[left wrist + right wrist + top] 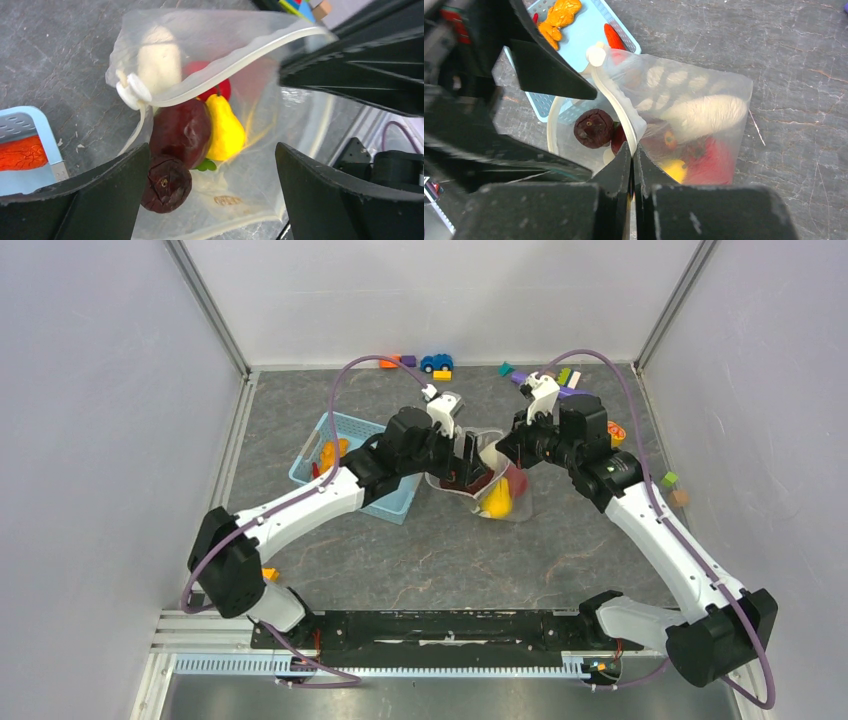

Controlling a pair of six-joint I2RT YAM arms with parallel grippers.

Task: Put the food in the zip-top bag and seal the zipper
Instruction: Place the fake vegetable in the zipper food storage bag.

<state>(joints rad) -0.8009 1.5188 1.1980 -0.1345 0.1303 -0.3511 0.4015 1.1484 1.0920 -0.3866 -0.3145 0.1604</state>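
Note:
The zip-top bag (pixel 512 502) lies mid-table with its mouth held up and open. My right gripper (pixel 633 151) is shut on the zipper (pixel 616 102) rim; the white slider tab (pixel 596 54) sits at the strip's far end. My left gripper (pixel 212 195) is open over the mouth, in the top view (pixel 467 455) close to the right gripper (pixel 503 452). A small dark maroon piece (pixel 166 183) sits just inside the bag's mouth. Inside the bag lie a bigger maroon piece (pixel 180 132), yellow pear (pixel 226 131), red tomato (pixel 222 89), white radish (pixel 157 60) and green bits (pixel 205 165).
The light-blue basket (pixel 345 430) stands left of the bag, touching it, and holds an orange carrot (pixel 559 17) and a red piece (pixel 614 37). Toy blocks and a blue car (pixel 436 362) lie at the back wall. More blocks (pixel 672 483) lie at the right.

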